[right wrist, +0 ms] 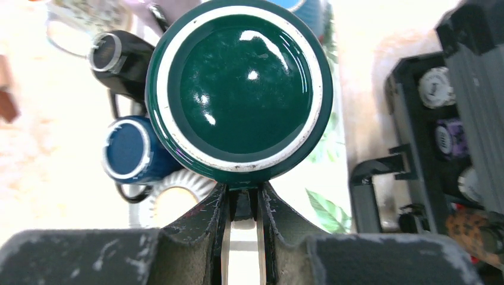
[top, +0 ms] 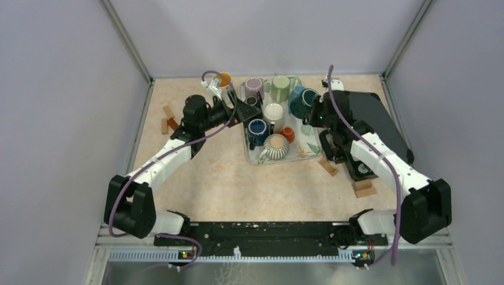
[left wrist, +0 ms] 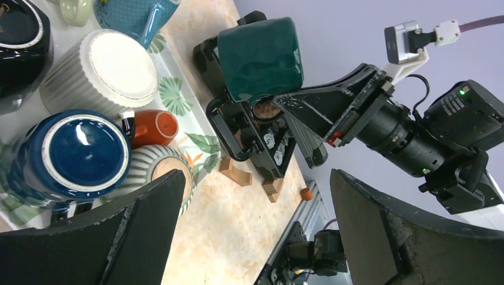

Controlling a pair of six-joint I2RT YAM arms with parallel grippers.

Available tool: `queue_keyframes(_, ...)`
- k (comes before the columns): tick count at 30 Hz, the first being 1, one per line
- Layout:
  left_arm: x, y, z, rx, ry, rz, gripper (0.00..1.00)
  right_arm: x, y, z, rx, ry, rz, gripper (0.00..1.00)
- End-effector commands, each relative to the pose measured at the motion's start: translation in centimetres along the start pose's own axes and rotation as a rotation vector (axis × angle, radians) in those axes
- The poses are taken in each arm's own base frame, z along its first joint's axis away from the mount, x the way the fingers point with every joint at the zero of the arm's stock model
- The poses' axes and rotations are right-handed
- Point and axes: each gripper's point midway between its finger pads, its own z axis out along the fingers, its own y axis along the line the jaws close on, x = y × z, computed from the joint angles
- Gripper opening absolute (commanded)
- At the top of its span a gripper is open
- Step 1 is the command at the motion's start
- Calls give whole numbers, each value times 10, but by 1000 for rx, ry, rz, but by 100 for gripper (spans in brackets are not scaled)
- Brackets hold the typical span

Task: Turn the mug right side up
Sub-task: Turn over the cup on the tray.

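The dark green mug [top: 304,103] hangs in the air over the right end of the leaf-print tray [top: 311,148]. My right gripper [right wrist: 242,199] is shut on its handle. In the right wrist view the mug [right wrist: 239,89] shows a glossy round face with a white ring. From the left wrist the mug [left wrist: 261,59] appears side-on, above the right gripper [left wrist: 285,110]. My left gripper [left wrist: 255,225] is open and holds nothing; it hovers at the tray's left side [top: 241,113].
Several other mugs crowd the tray: a white ribbed one [top: 274,111], a navy one [top: 257,129], a striped one [top: 276,146], a small orange cup [top: 287,134]. A black case [top: 374,119] lies right of the tray. Wooden blocks [top: 327,167] [top: 364,189] [top: 167,119] lie on the table.
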Motion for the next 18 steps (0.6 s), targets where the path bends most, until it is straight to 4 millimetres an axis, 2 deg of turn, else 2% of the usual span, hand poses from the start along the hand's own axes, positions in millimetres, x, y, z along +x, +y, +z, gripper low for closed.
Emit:
queue_keyframes(1, -1, -16, 3, 91, 4, 5, 98, -48, 46, -28, -224, -158, 105, 0)
queue_keyframes(10, 4, -20, 4, 147, 18, -27, 98, -64, 104, -52, -559, -189, 303, 0)
queue_keyframes(18, 10, -18, 3, 162, 26, -69, 98, -67, 135, -69, -799, -193, 471, 0)
